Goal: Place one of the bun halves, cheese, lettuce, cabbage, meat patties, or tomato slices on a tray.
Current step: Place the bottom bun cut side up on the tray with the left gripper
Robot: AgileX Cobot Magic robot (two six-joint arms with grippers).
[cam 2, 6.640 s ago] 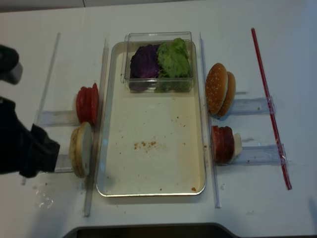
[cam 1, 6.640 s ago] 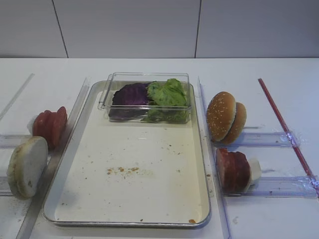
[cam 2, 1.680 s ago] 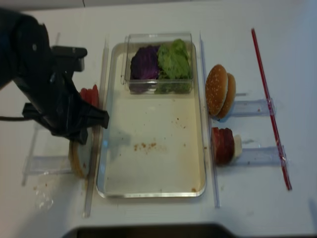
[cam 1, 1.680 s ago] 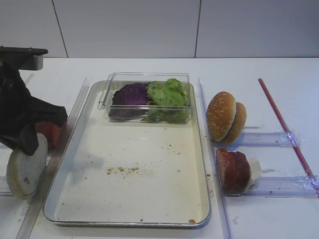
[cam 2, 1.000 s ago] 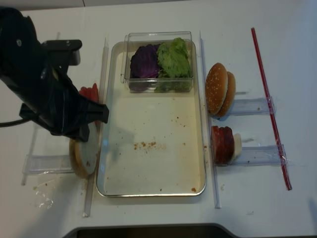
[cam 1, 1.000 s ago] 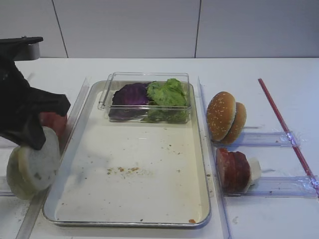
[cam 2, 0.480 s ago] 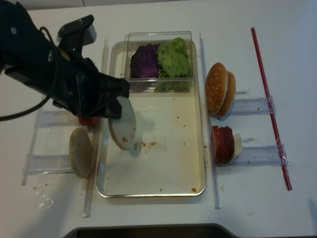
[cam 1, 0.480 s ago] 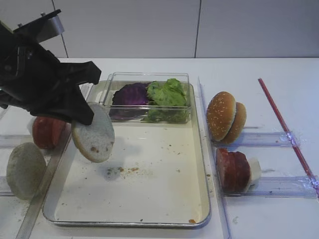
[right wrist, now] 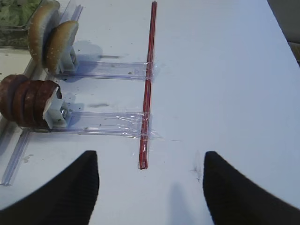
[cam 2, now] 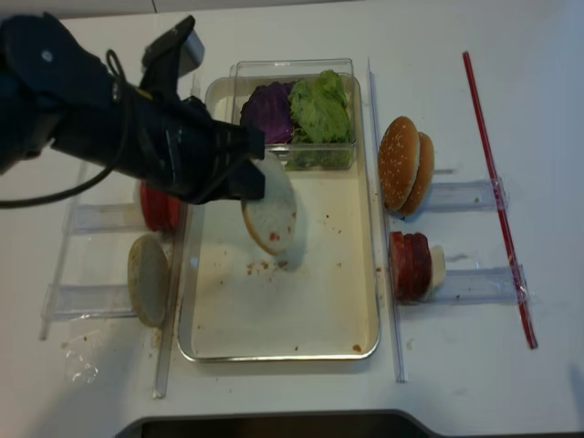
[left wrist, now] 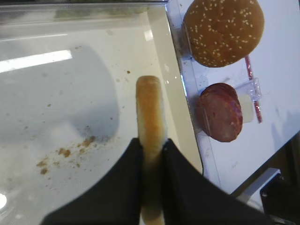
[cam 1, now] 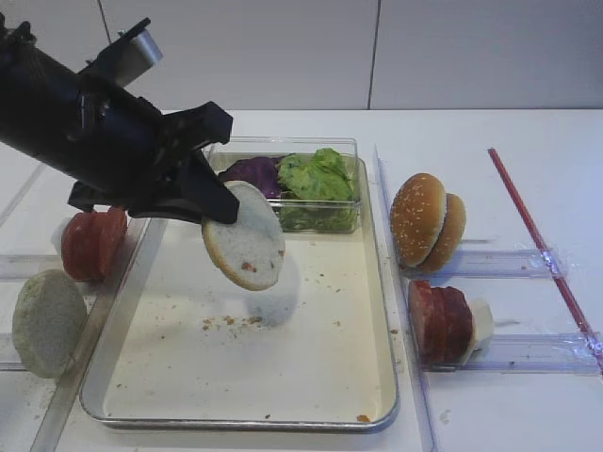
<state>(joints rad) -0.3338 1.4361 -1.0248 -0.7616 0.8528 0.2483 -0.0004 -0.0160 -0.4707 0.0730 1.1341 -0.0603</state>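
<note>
The left gripper is pinching one bun half by its edge, so the disc hangs tilted above the tray and is not yet on its floor. I think the edge grip suits a thin slice. A second bun half stands on edge at the left side of the table. The right gripper waits with its fingers spread, holding nothing.

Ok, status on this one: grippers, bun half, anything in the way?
Left gripper shut on bun half, hanging above tray. Right gripper open, idle. Tray floor below: crumbs only.
</note>
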